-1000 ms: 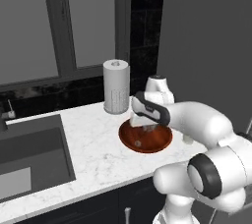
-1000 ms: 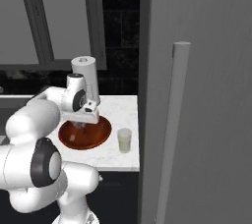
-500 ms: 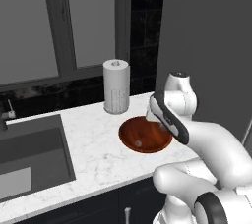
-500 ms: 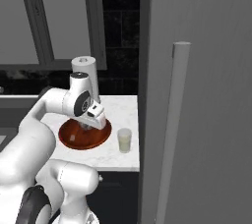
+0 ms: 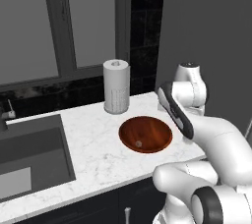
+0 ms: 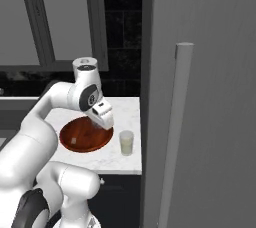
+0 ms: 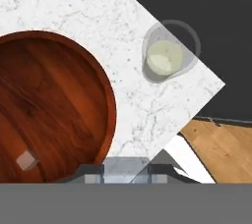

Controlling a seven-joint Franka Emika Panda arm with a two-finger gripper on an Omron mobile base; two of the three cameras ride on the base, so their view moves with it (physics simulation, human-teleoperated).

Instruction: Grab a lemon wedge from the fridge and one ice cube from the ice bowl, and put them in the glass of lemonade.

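The arm [image 5: 216, 144] is built of glossy white, rounded shells; its segments swell into fat cylinders at each joint, where dark grey to black rings [image 5: 209, 207] separate one shell from the next; a round cap with a grey disc tops the upper joint [image 6: 85, 64]; the hand [image 6: 102, 114] is a white block with a dark band along its side; no cables can be made out.
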